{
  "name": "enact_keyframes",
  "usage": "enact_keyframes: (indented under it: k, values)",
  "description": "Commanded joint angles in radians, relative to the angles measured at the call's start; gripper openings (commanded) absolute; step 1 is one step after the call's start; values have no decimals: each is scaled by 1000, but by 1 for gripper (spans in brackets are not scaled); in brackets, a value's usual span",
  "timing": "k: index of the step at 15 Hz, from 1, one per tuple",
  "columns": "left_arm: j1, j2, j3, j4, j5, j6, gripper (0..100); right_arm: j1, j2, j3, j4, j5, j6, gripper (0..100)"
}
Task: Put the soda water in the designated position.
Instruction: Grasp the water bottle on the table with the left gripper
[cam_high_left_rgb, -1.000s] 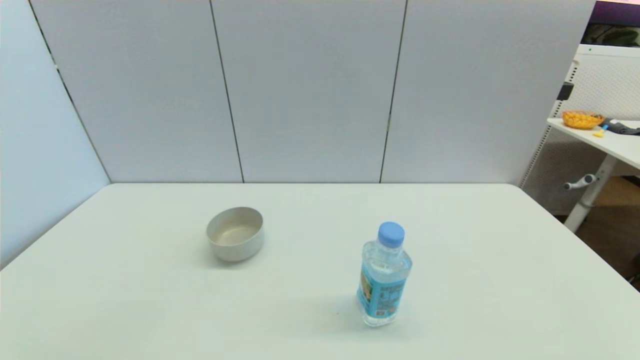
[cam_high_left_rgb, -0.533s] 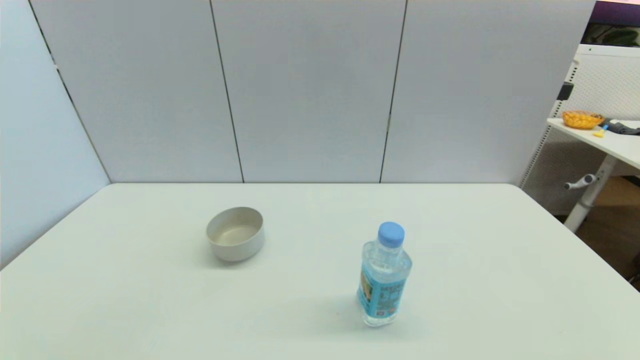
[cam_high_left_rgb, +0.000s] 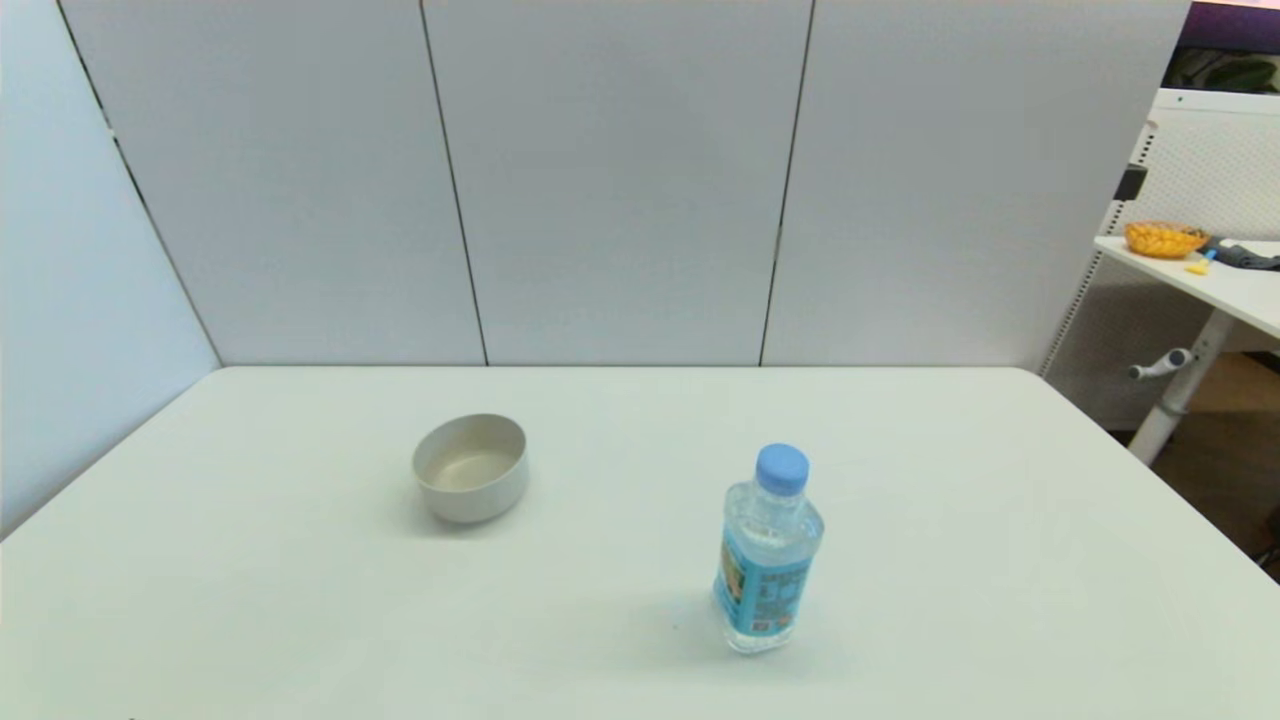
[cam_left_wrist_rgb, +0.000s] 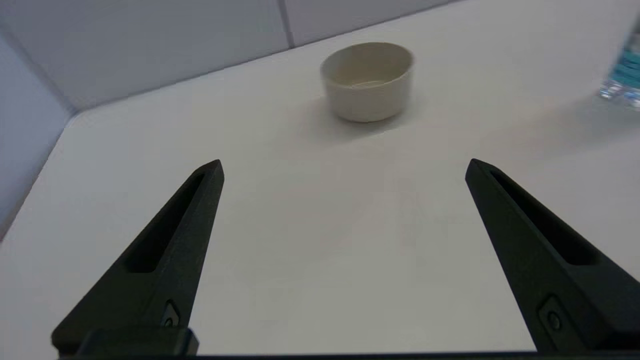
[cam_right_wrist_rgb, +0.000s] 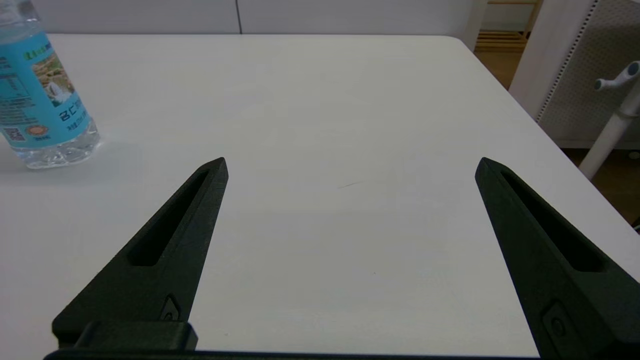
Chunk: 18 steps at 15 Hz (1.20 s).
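Observation:
The soda water (cam_high_left_rgb: 766, 552), a clear bottle with a light-blue cap and blue label, stands upright on the white table right of centre in the head view. Its lower part (cam_right_wrist_rgb: 42, 105) shows in the right wrist view, and a sliver of its base (cam_left_wrist_rgb: 622, 82) shows in the left wrist view. Neither arm appears in the head view. My left gripper (cam_left_wrist_rgb: 344, 165) is open over bare tabletop, short of the bowl. Also open, my right gripper (cam_right_wrist_rgb: 351, 162) hovers above bare table, with the bottle off to one side and nothing between its fingers. The designated position has no mark of its own.
A round beige bowl (cam_high_left_rgb: 470, 467) sits left of centre on the table (cam_high_left_rgb: 980, 560); it also shows as the bowl (cam_left_wrist_rgb: 368, 80) ahead of the left fingers. Grey wall panels close the back and left. A second desk (cam_high_left_rgb: 1215, 280) with a crank stands beyond the right edge.

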<state>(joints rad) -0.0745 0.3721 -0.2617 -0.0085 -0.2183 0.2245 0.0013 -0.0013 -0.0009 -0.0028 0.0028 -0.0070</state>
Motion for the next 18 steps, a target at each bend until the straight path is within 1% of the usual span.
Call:
enact_keyframes:
  k: [1, 2, 5, 8, 12, 14, 18]
  values:
    - [-321, 492, -174, -151, -128, 115, 100, 0, 1, -1, 0, 0, -1, 100]
    - [-364, 567, -174, -215, -128, 115, 100, 0, 1, 1, 0, 0, -1, 100]
    - [-498, 808, -166, -490, -130, 110, 100, 0, 1, 1, 0, 0, -1, 100]
    - [-593, 992, -172, -674, -130, 90, 100, 0, 1, 1, 0, 0, -1, 100]
    - [-693, 1217, -175, -918, -131, 55, 100, 0, 1, 1, 0, 0, -1, 100]
    - [-728, 1301, -192, -1001, -133, 30, 100, 0, 1, 1, 0, 0, -1, 100]
    - [-778, 1403, -278, -1028, -135, 13, 100, 0, 1, 1, 0, 0, -1, 100]
